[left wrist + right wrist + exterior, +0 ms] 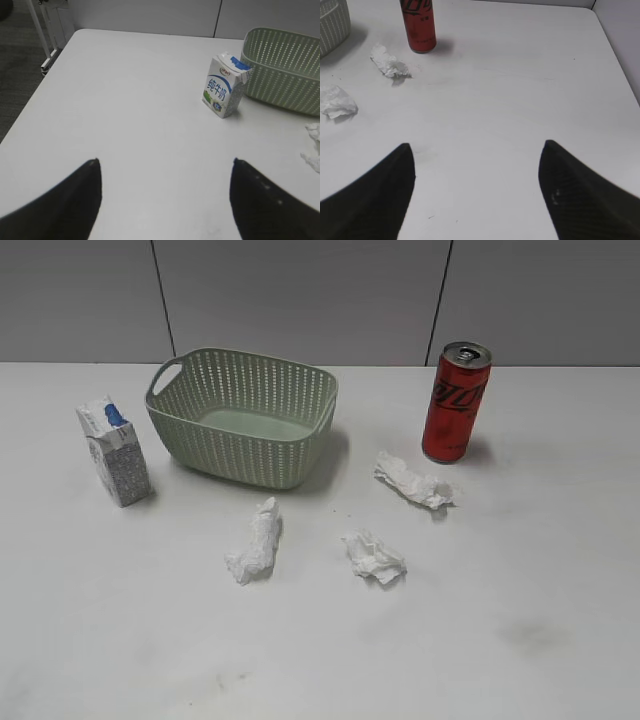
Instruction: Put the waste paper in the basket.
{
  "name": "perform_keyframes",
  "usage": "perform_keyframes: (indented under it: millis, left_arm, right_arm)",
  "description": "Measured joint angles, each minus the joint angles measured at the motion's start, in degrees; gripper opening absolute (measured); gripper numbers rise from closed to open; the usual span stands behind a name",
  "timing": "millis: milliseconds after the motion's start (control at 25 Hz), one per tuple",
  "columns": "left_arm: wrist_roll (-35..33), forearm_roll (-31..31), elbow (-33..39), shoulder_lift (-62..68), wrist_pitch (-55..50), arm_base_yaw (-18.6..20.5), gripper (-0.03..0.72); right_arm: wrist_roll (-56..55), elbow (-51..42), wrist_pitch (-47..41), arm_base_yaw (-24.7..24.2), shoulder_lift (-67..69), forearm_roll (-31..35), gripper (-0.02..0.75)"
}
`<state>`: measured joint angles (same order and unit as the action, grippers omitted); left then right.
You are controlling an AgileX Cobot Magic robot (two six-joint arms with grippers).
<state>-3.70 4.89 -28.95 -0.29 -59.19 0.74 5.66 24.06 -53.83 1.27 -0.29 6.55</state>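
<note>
A: Where was the pale sage-green perforated plastic basket (pixel 243 416)?

B: At the back of the white table (pixel 520 620), between a white-and-blue milk carton (pixel 115 451) and a red drink can (pixel 456 402).

A: The three crumpled white paper wads (pixel 255 542) (pixel 373 557) (pixel 412 481)?

B: On the tabletop before it. The left gripper (pixel 165 167) and right gripper (pixel 476 150) were spread wide, empty.

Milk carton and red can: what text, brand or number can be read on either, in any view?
"纯牛奶": blue characters on the milk carton front, left wrist view.
Smaller print on the carton: too small to read.
Black lettering on the red can: stylised, partly turned away; not readable in any view.
</note>
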Motion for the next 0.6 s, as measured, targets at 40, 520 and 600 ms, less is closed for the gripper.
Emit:
perform_keyframes:
  millis: [40, 520, 600]
  left_arm:
    - [0.0, 0.0, 0.0, 0.0, 0.0, 0.0, 0.591]
    - [0.0, 0.0, 0.0, 0.0, 0.0, 0.0, 0.591]
    - [0.0, 0.0, 0.0, 0.0, 0.0, 0.0, 0.591]
  right_arm:
    - [0.0, 0.0, 0.0, 0.0, 0.0, 0.0, 0.584]
    - [0.1, 0.2, 0.3, 0.0, 1.5, 0.0, 0.584]
    - [0.7, 0.7, 1.1, 0.0, 4.8, 0.2, 0.584]
